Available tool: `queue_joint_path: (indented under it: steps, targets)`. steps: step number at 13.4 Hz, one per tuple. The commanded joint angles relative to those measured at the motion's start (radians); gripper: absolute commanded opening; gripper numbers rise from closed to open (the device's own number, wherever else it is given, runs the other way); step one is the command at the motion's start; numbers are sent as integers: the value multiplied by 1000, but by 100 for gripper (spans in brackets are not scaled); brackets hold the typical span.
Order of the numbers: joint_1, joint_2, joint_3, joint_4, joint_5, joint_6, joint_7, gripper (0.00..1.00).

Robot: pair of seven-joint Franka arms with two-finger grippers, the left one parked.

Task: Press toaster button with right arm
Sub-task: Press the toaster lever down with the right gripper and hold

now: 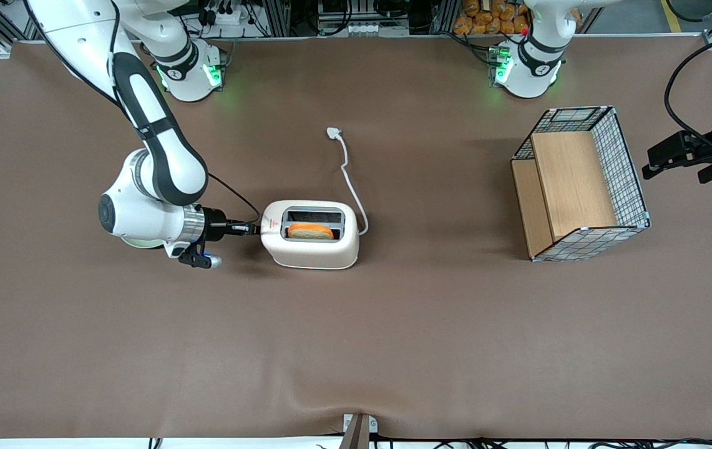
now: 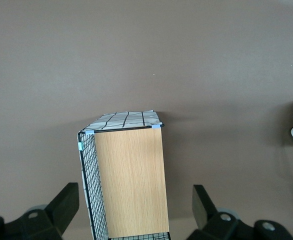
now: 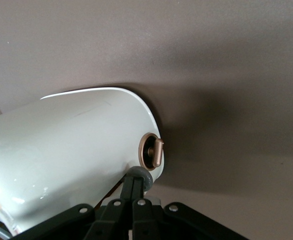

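The gripper (image 1: 251,229) is reaching in slanted steeply down toward the counter (image 1: 356,349), its fingers (image 3: 135,192) pinched together with no gap showing between them, and their tips are pressing against the end face of the toaster (image 1: 312,234). The grey button (image 3: 140,175) is sitting right at those fingertips, just beside a bronze-coloured dial (image 3: 151,151). The toaster is standing upright near the middle of the counter with a slice of bread (image 1: 311,231) in its slot, its white cord (image 1: 348,174) trailing away from the front camera.
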Motion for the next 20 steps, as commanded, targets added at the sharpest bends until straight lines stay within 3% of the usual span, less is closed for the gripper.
queue_joint_path:
  steps: [1,9,20]
  targets:
    - [7,37,-2,-16,30,53,-54,0]
    - [37,46,-1,-25,67,94,-54,0]
    - [28,52,-1,-24,67,81,-60,0]
